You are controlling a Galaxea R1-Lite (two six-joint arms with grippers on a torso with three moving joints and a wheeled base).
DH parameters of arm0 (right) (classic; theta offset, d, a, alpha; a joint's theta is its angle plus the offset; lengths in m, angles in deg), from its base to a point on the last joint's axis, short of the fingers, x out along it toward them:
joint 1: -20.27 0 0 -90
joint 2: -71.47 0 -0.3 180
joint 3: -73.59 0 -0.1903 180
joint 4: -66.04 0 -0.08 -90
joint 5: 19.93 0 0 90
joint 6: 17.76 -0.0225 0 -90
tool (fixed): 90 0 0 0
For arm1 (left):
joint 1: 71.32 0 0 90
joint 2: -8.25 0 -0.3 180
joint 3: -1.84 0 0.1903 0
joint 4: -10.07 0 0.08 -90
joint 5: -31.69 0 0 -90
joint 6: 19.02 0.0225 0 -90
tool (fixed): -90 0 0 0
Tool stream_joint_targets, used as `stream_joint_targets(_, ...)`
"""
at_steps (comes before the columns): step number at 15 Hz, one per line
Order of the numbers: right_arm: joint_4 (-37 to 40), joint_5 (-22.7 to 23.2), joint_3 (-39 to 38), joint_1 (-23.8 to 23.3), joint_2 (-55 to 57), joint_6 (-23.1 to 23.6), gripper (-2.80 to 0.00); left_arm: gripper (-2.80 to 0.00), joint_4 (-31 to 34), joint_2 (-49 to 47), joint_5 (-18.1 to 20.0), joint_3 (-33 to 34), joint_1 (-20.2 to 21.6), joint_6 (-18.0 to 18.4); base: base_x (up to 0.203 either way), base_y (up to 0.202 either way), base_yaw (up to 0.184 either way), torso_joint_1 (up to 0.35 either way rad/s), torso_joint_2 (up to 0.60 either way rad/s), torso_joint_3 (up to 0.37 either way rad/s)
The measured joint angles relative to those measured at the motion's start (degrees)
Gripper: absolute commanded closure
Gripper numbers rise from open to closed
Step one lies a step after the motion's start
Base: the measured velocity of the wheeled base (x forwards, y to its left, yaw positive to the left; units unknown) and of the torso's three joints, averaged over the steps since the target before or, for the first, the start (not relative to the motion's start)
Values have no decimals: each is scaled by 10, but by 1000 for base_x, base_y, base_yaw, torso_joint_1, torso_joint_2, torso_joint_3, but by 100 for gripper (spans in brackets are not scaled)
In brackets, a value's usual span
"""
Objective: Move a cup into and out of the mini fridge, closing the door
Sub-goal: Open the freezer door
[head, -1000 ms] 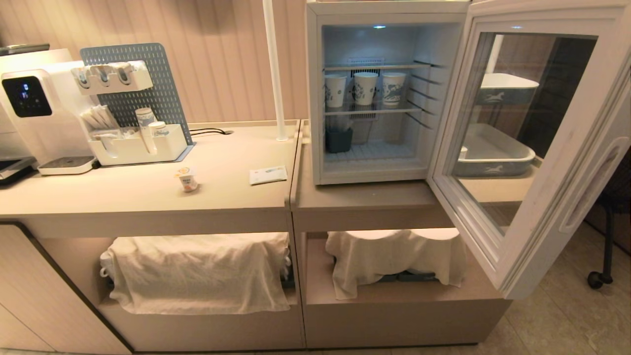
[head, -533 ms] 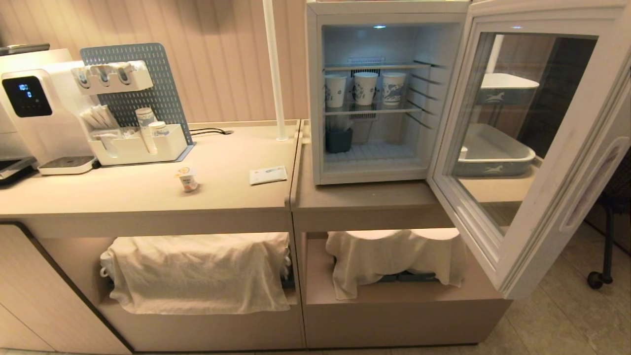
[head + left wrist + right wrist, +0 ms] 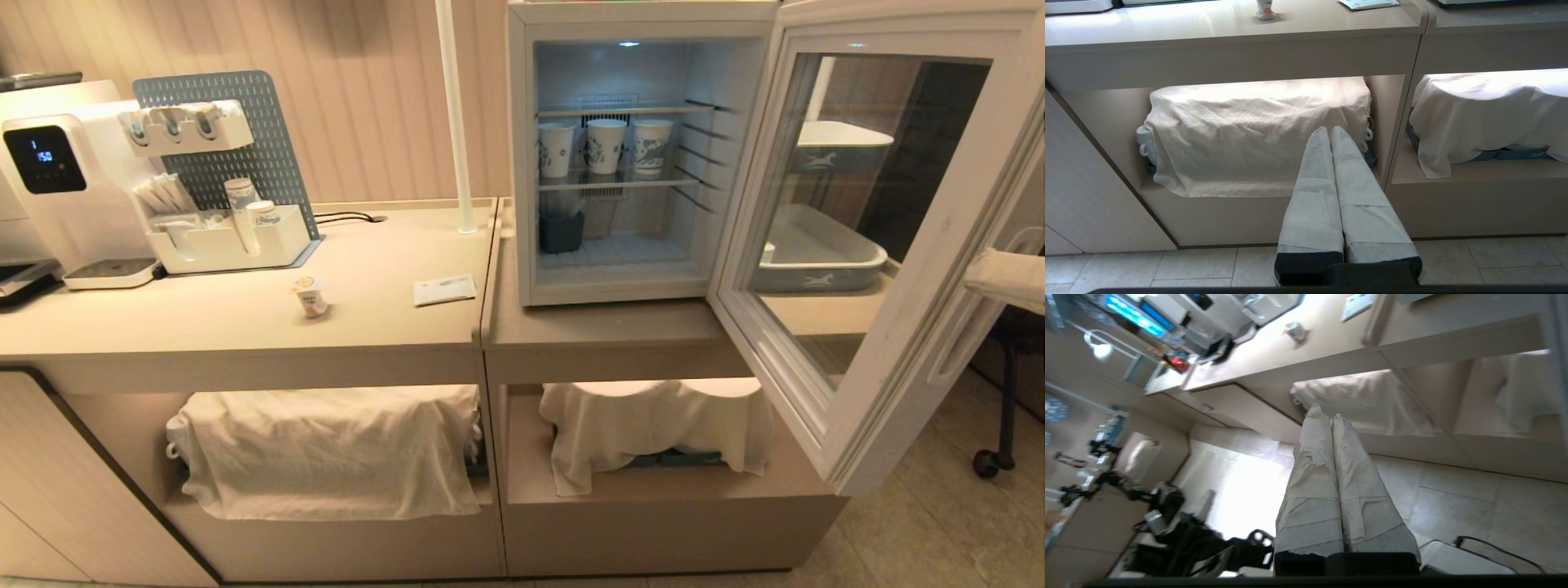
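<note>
On the counter, the cup stands left of the fridge, door open; its orange label is unreadable. Right gripper by the door and left gripper: both closed, empty.

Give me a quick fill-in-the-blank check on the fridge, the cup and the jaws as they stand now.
1. The door of the mini fridge stands ____.
2. The cup sits on the ____, outside the fridge.
3. The number of paper cups on the fridge's wire shelf is ____.
4. The jaws of the left gripper and the right gripper are both ____, holding nothing.

Missing words: open; counter; three; shut
</note>
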Motion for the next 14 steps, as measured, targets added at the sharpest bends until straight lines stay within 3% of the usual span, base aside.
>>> stream_joint_targets(14, -3, -110, 3, -13, 67, 140, 0, 0, 0, 0, 0, 0, 0, 0, 0, 0, 0, 0, 0, 0)
